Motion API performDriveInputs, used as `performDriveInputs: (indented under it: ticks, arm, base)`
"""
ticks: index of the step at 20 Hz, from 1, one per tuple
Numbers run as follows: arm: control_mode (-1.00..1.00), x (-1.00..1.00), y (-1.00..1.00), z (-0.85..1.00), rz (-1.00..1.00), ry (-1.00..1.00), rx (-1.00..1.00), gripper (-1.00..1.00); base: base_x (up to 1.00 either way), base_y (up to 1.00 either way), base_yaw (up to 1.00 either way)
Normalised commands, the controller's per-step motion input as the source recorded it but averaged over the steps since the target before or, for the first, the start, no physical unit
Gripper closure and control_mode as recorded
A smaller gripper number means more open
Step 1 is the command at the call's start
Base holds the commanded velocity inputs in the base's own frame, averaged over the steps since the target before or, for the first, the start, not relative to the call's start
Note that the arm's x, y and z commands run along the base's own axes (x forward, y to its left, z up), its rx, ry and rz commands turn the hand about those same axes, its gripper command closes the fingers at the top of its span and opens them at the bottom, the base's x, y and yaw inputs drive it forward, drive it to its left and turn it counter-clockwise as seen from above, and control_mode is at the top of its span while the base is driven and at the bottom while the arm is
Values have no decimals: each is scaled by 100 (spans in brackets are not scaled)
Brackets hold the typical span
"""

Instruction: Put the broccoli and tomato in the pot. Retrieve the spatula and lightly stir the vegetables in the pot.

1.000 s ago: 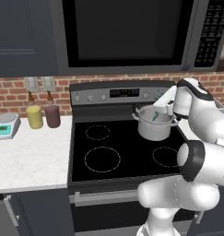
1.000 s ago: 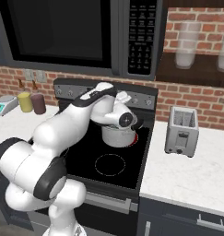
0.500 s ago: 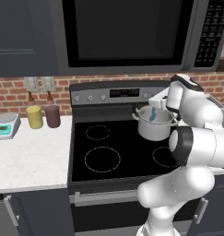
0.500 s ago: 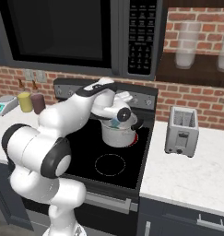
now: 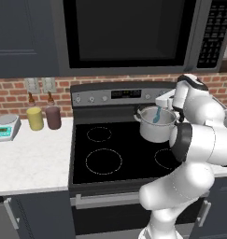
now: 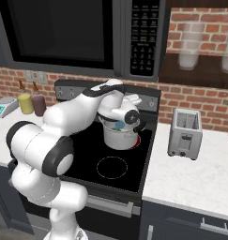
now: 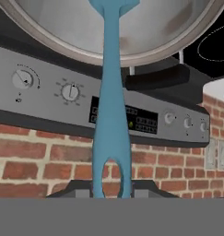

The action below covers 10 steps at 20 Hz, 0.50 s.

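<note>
The steel pot [image 5: 154, 130] stands on the stove's back right burner; it also appears in the right base view [image 6: 118, 138] and as a shiny rim in the hand view [image 7: 178, 41]. My gripper [image 5: 168, 101] [image 6: 126, 117] [image 7: 112, 188] hovers behind the pot, shut on the handle end of the light-blue spatula [image 5: 157, 115] [image 6: 118, 125] [image 7: 111, 110]. The spatula slants down over the rim with its blade inside the pot. A bit of the broccoli shows in the pot; the tomato is hidden from every view.
A black stovetop [image 5: 110, 149] spreads in front of the pot. A yellow jar [image 5: 34, 118], a maroon jar [image 5: 53, 117] and a small scale [image 5: 4, 127] sit on the left counter. A toaster [image 6: 184, 133] stands on the right counter. A microwave [image 5: 129, 32] hangs overhead.
The arm's elbow and wrist have turned while the hand stayed behind the pot. The spatula's blade has shifted slightly inside the pot, and the grip has held.
</note>
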Motion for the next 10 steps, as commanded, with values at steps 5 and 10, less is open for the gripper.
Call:
performDriveInputs:
  ticks: [5,10]
  arm:
    - [-100,0,-19,-18,-7,3,2,100]
    - [-100,-2,-17,-14,-6,0,4,100]
  base:
    - [0,0,0]
    - [0,0,0]
